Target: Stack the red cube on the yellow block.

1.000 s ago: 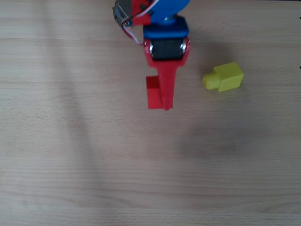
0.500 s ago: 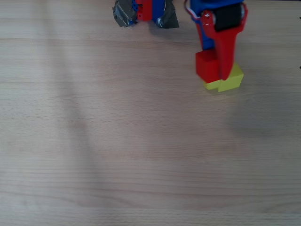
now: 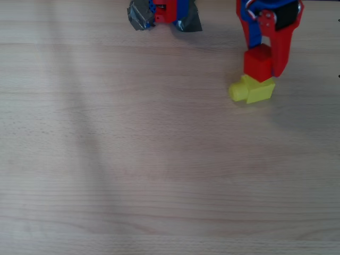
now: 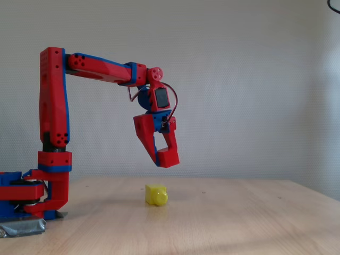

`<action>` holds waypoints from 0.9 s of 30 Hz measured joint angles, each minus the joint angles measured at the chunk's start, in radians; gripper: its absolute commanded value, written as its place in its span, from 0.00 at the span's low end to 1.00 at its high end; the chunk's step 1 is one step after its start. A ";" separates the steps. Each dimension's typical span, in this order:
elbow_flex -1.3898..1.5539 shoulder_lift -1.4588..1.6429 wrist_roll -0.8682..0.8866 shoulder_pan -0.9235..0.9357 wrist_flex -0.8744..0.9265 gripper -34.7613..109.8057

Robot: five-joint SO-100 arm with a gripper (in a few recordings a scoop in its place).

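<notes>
Shifted rightward, the hand point(image 3: 267, 65) grips the plain red cube point(image 3: 257, 62) above the studded yellow block point(image 3: 254, 90).

Open air separates the yellow block point(image 4: 156, 195) from the tool point(image 4: 166, 157) (carrying the red cube point(image 3: 258, 62)).

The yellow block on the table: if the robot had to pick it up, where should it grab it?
Probably from above, by the two flat sides of the yellow block that face up and down in the overhead view; the round stud sticks out leftward there, so those faces give a squarer hold.

arm point(image 3: 268, 13) cut off by overhead view's top edge; yellow block point(image 3: 254, 90) partly hidden under red cube point(image 3: 258, 62)
</notes>
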 measured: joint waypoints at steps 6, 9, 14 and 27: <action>0.014 -0.002 -0.002 -0.078 0.003 0.33; 0.015 -0.002 -0.002 -0.092 0.014 0.33; 0.058 -0.025 -0.002 -0.089 0.035 0.33; 0.087 -0.064 0.005 -0.094 0.057 0.33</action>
